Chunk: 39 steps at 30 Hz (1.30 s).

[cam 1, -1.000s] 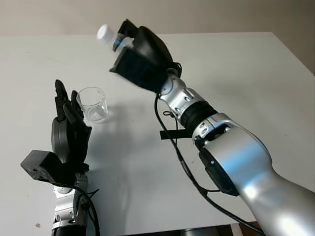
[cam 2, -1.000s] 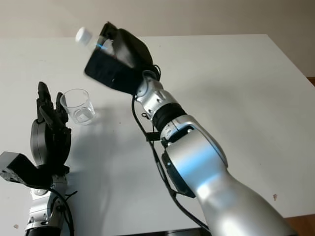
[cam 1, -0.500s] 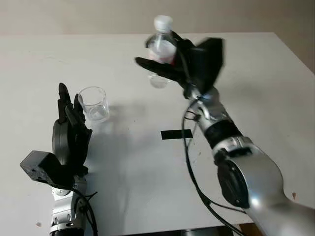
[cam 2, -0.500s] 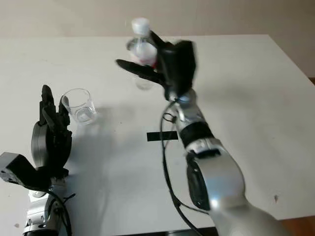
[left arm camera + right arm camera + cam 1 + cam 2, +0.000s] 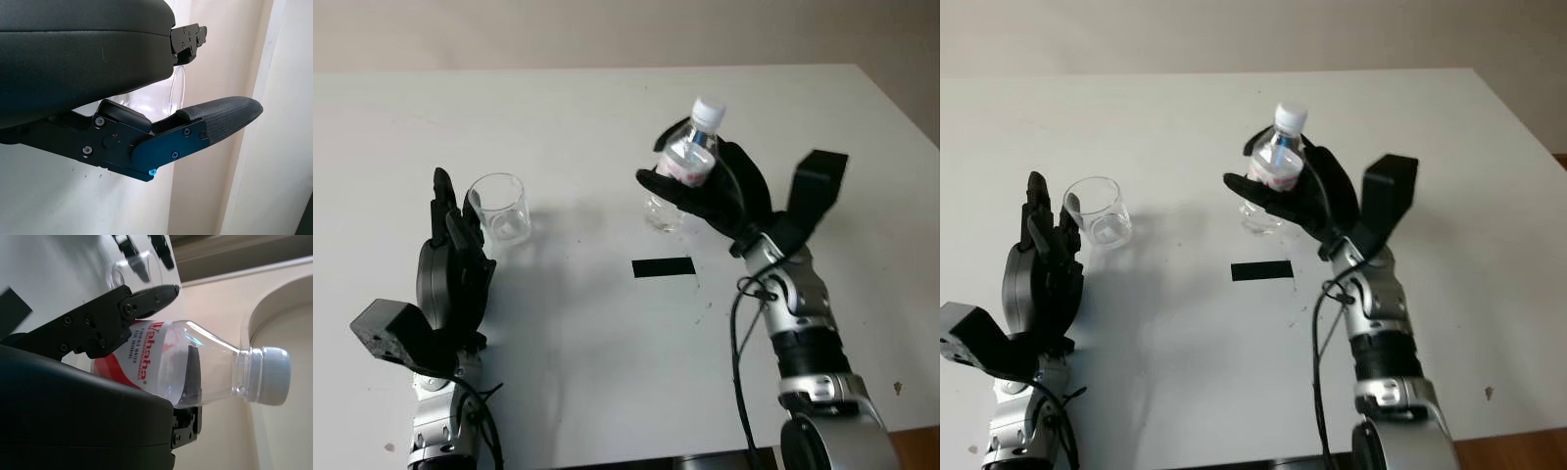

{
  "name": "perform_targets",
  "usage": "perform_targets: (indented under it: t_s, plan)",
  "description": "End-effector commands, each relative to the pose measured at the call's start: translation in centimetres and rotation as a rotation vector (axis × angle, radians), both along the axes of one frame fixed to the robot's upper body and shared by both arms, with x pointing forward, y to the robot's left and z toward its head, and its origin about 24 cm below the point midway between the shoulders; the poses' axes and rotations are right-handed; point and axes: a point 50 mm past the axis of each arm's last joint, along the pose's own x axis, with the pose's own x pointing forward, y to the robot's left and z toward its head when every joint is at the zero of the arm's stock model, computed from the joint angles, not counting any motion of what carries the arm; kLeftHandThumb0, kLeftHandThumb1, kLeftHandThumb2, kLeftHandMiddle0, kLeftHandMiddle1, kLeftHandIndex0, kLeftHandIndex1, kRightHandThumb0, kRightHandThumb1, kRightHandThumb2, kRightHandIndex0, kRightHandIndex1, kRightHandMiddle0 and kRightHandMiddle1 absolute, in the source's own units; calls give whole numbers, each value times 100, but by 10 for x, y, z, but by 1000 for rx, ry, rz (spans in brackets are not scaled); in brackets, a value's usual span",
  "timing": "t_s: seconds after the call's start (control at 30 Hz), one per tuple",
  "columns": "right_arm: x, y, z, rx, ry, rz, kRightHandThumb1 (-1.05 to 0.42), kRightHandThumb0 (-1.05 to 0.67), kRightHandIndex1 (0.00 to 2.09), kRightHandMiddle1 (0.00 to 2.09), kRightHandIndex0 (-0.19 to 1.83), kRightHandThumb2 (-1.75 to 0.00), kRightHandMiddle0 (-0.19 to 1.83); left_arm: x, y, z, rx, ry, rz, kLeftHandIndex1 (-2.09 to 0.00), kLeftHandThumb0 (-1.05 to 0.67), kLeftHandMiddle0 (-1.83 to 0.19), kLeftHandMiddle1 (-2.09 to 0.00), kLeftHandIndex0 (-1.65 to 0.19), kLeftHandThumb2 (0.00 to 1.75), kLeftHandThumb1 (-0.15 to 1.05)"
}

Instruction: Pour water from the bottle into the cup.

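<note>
Black right hand (image 5: 720,196) covers the midsection of the clear plastic bottle (image 5: 683,166); its base contact with the white tabletop (image 5: 607,343) is indeterminable. Clear glass cup (image 5: 178,85) is mostly visible beside the left hand (image 5: 146,137).

We hold our right hand (image 5: 710,191) clasped around the bottle (image 5: 680,168); our left hand (image 5: 450,269) stands open, fingers upward.

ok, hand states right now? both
Left hand: open, holding nothing, beside the cup.
Right hand: shut on the bottle, held upright, cap on.
</note>
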Motion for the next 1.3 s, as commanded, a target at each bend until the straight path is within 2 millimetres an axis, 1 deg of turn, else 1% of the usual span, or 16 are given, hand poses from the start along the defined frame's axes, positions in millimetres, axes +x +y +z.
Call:
perform_targets:
  t_s: [0.0, 0.07, 0.17, 0.2, 0.27, 0.37, 0.43, 0.6, 0.87, 1.03, 1.27]
  plan:
    - [-6, 2, 8, 6, -41, 17, -105, -16, 209, 209, -8, -25, -19, -3, 2, -1, 4, 3, -2, 0, -87, 19, -26, 16, 79, 105]
    - [-13, 4, 5, 6, -31, 19, -105, -16, 209, 209, -13, -27, -19, -4, 3, -1, 5, 5, -2, 0, -88, 19, -26, 16, 78, 105]
    - [-20, 6, 1, 3, 14, 30, -105, -19, 209, 209, -11, -30, -19, -5, 5, -2, -1, 7, -3, 0, -87, 19, -24, 16, 78, 105]
    - [-21, 6, 0, -2, 29, 31, -105, -19, 209, 209, -4, -31, -19, -5, 5, -2, -1, 9, -1, 0, -87, 19, -25, 15, 78, 105]
    - [-23, 5, -2, -20, 49, 27, -105, -20, 209, 209, 18, -30, -15, -5, 6, -2, -2, 12, 2, 0, -87, 19, -27, 14, 78, 105]
    - [-24, 4, -4, -56, 67, 11, -105, -20, 209, 209, 28, -30, -14, -6, 6, -3, 0, 15, 2, 0, -86, 19, -27, 15, 78, 105]
    - [-23, 4, -6, -82, 71, 3, -105, -19, 209, 209, 23, -31, -18, -6, 6, -3, -1, 16, 0, 0, -86, 19, -26, 15, 78, 105]
    - [-19, 4, -14, -121, 121, -5, -105, -18, 209, 209, 8, -33, -19, -7, 5, -2, 5, 14, -1, 0, -86, 19, -26, 15, 79, 105]
    - [-10, 4, -25, -176, 185, -42, -105, -16, 209, 209, 3, -33, -19, -9, 6, -3, 2, 22, 2, 0, -86, 19, -24, 15, 79, 105]
    - [-5, 4, -30, -196, 201, -58, -105, -16, 209, 209, -9, -33, -19, -9, 6, -2, 4, 22, 3, 0, -87, 19, -23, 16, 79, 105]
    - [-1, 5, -36, -203, 232, -71, -105, -17, 209, 209, -14, -32, -19, -10, 7, -2, 5, 23, 3, 0, -87, 19, -23, 16, 79, 105]
